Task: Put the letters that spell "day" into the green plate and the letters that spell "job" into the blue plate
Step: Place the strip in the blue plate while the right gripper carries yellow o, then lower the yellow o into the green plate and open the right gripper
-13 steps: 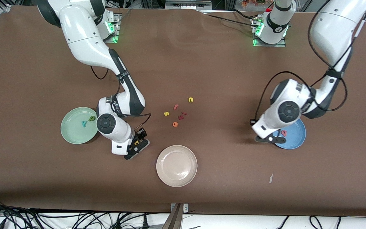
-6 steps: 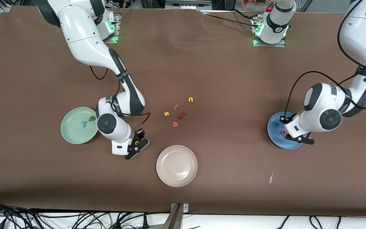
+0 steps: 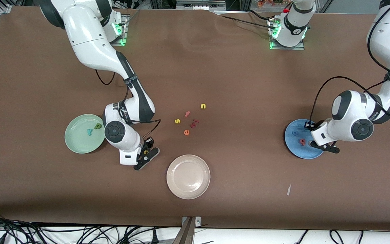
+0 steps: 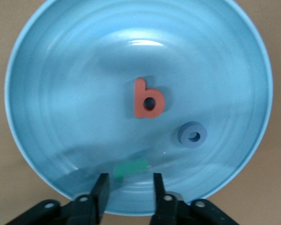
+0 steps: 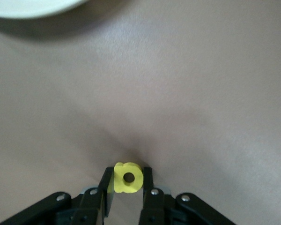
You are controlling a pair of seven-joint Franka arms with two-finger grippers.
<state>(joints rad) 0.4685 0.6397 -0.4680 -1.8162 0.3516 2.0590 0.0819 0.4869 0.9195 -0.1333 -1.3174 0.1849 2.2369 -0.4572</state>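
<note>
**Last "day" letter in the right gripper; "job" set lying in the blue plate**

Front view: the right gripper (image 3: 145,156) is low at the table between the green plate (image 3: 74,142) and the beige plate (image 3: 188,176), with the yellow a (image 3: 146,152) showing between its fingers. The teal y (image 3: 89,131) and dark green d (image 3: 98,126) lie in the green plate. The left gripper (image 3: 324,146) is over the blue plate (image 3: 291,145), at its rim toward the left arm's end of the table; the salmon b (image 3: 302,141) and blue o (image 3: 294,133) lie in the plate. Spare letters (image 3: 188,118) sit mid-table, near neither plate.

Left wrist view: the left gripper (image 4: 127,190) has its fingers parted and nothing between them. The teal j (image 4: 130,168) lies on the blue plate (image 4: 61,93) just ahead of the fingertips, with b (image 4: 148,99) and o (image 4: 192,136) nearby. I judge "job" complete.

Right wrist view: the right gripper (image 5: 127,183) is clamped on the yellow a (image 5: 128,177), the fingers pressing both its sides.

Step in hand, by my reading: the pick of the a. Next I need a lift clear of the table, a short carry over the green plate, and a release low enough that the foam does not bounce out.
</note>
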